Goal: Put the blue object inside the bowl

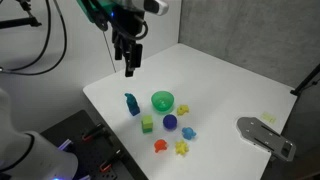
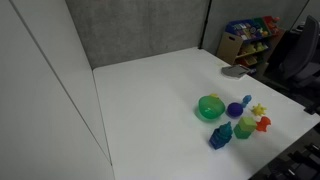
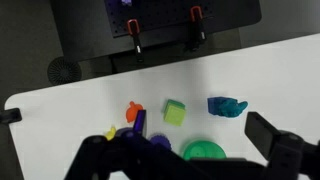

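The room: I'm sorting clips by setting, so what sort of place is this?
Probably a lab or office: a white table, a grey partition wall and a shelf of colourful bins.

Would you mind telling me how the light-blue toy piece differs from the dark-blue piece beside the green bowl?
The light-blue piece is paler, low and lumpy; the dark-blue piece is darker, taller and upright. The light-blue piece lies by the purple ball, the dark-blue piece beside the green bowl. Both rest on the white table, outside the bowl.
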Controlling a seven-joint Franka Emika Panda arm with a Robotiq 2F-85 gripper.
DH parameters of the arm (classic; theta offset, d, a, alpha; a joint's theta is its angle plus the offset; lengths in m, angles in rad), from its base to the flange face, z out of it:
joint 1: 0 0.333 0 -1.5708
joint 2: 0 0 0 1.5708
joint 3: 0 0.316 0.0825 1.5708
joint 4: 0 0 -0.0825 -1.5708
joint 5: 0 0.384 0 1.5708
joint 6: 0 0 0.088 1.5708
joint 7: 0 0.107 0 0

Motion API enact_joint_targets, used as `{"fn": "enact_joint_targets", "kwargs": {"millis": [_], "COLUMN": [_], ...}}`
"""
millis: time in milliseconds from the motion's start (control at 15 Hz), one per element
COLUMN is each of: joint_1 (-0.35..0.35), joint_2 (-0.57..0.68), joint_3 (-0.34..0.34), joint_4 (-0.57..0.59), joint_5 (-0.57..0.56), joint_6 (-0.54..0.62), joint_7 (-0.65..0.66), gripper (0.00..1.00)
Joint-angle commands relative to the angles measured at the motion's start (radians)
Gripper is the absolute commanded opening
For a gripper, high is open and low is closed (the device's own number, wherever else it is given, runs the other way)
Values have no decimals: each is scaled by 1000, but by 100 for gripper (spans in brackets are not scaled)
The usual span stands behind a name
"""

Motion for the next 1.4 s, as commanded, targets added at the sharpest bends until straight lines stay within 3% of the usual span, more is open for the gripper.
{"fn": "enact_joint_targets", "kwargs": {"millis": [0,600,1333], "joint_1": [-10,-11,-53], "joint_2": [1,52,229], "joint_3": [8,16,-8], "joint_4": [2,31,23], "joint_5": [3,16,0], "joint_6": [-2,40,363], "joint_7": [-4,30,109], "gripper": [100,100,100]}}
